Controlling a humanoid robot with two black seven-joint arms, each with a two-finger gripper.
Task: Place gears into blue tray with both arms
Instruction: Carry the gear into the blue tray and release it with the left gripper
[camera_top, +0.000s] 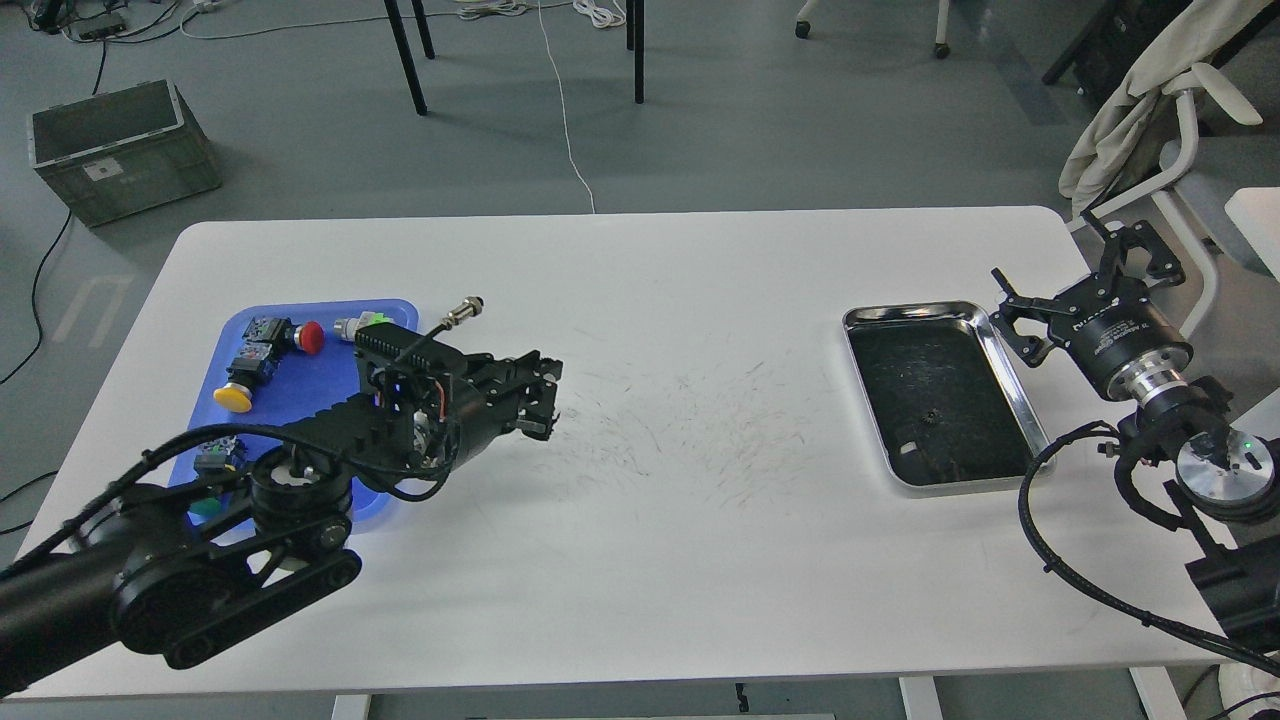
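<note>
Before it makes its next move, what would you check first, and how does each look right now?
1. Gear located: ok, one tiny toothed wheel lies in the steel tray; a second, cannot tell.
2. Right gripper ready: ok, jaws open, beside the steel tray.
3. Left gripper empty: cannot tell, too dark.
4. Blue tray has room: ok, bare patch amid the switches.
5. Table between trays: ok, only scuff marks.
</note>
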